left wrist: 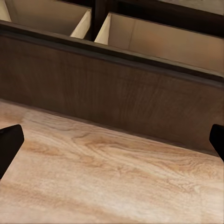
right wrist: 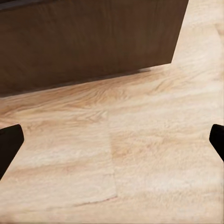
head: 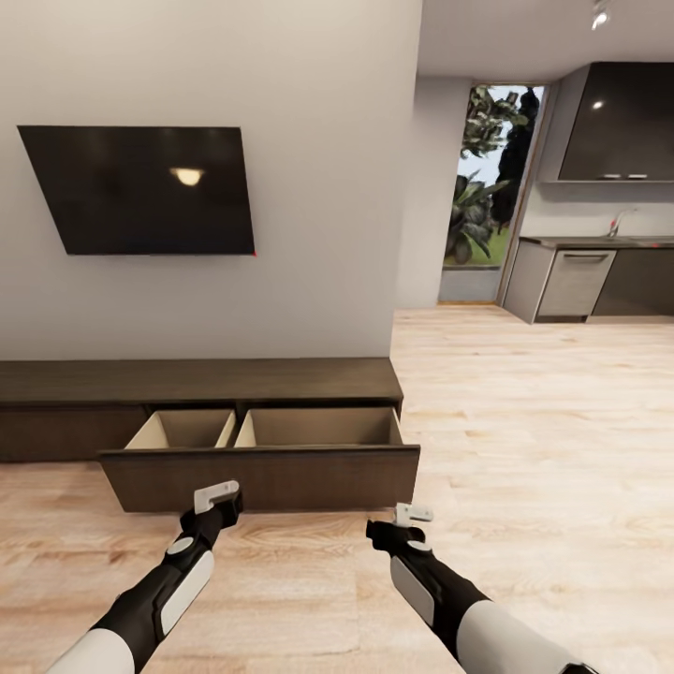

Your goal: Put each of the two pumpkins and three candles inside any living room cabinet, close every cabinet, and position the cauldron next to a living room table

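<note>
1. No brand, label or readable writing anywhere on the cabinet (head: 197, 384), the black television (head: 140, 187) or the kitchen units (head: 571, 281).
2. Cabinet: long, low, dark-brown wood with a fine horizontal grain, spanning the lower-middle left of the head view against a plain grey wall.
3. One wide drawer (head: 262, 473) pulled out from it toward the camera, flat handle-less front, matte finish.
4. Inside, two light tan compartments split by a thin divider (head: 231, 429); the parts of both compartments in sight bare; same tan walls seen across the upper part of the left wrist view (left wrist: 154, 39).
5. Floor (head: 524, 449): pale wood planks with wavy grain, slightly glossy, filling the lower half of each wrist view (right wrist: 140, 158).
6. Left end effector (head: 217, 496) at lower centre-left of the head view, just in front of the drawer front: white bracket on a black wrist, white and black forearm shell. Black fingertips (left wrist: 8, 142) at opposite edges of the left wrist view, spread wide, nothing between them.
7. Right end effector (head: 413, 514) at lower centre-right, near the drawer's right corner. Fingertips (right wrist: 8, 142) likewise at the far edges of the right wrist view, wide apart and holding nothing.
8. Television: flat glossy rectangle at upper left, a small warm light reflected on it.
9. Upper right: tall window (head: 487, 187) with green foliage, dark glossy wall cupboard (head: 618, 122), grey kitchen counter with a tap (head: 613, 223).
</note>
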You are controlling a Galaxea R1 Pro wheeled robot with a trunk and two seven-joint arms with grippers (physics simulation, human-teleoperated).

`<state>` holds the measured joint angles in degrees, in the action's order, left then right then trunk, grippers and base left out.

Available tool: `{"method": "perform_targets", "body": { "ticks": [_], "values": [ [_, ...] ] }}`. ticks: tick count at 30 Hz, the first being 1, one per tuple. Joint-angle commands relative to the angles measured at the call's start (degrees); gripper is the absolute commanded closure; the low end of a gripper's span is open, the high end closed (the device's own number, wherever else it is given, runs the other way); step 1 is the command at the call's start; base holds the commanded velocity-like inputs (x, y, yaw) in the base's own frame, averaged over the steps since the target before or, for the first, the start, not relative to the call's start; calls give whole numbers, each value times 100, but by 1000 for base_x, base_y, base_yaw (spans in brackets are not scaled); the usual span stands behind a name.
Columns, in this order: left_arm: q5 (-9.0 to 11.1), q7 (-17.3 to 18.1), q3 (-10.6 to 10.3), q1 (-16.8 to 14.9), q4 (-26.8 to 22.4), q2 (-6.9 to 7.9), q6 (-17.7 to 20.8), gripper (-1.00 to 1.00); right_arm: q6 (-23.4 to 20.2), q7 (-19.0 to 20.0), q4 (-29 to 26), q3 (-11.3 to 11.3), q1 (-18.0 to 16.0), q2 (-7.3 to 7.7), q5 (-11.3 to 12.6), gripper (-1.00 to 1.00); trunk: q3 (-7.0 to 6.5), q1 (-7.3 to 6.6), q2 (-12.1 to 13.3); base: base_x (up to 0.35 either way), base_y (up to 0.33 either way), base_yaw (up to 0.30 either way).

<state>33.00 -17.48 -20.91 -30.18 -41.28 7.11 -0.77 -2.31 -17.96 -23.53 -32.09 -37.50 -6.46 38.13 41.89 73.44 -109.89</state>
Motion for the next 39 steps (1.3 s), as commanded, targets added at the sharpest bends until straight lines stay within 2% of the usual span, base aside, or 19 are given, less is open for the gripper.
{"method": "perform_targets", "body": {
  "ticks": [1, 6, 9, 21, 26, 32, 39],
  "values": [
    [52, -51, -49, -6, 2, 10, -22, -100, 15, -51, -9, -51, 15, 5, -18, -100, 24, 22, -45, 0, 0, 0],
    [33, -46, -66, -5, 40, 10, -338, -100, 877, -50, 62, -67, 181, -20, -580, -100, 114, 132, -245, 0, 0, 0],
    [32, -40, -69, -5, 46, 15, -419, -100, 1071, -50, 81, -65, 228, -25, -702, -100, 168, 198, -365, 0, 0, 0],
    [26, -20, -116, 37, 41, 16, -519, -100, 1206, -52, 86, -55, 260, -33, -764, -100, 383, 461, -847, 0, 0, 0],
    [28, -19, -362, 46, 46, 17, -681, -100, 1239, -51, 85, -59, 304, -31, -814, -100, 473, 571, -1047, 0, 0, 0],
    [23, -19, -488, 47, 47, 18, -738, -100, 1262, -20, 82, -66, 334, -29, -833, -100, 581, 703, -1288, 0, 0, 0],
    [27, -19, -657, 48, 42, 18, -753, -100, 1495, 422, 66, -60, 403, -23, -841, -100, 706, 857, -1569, 0, 0, 0]
  ]
}}
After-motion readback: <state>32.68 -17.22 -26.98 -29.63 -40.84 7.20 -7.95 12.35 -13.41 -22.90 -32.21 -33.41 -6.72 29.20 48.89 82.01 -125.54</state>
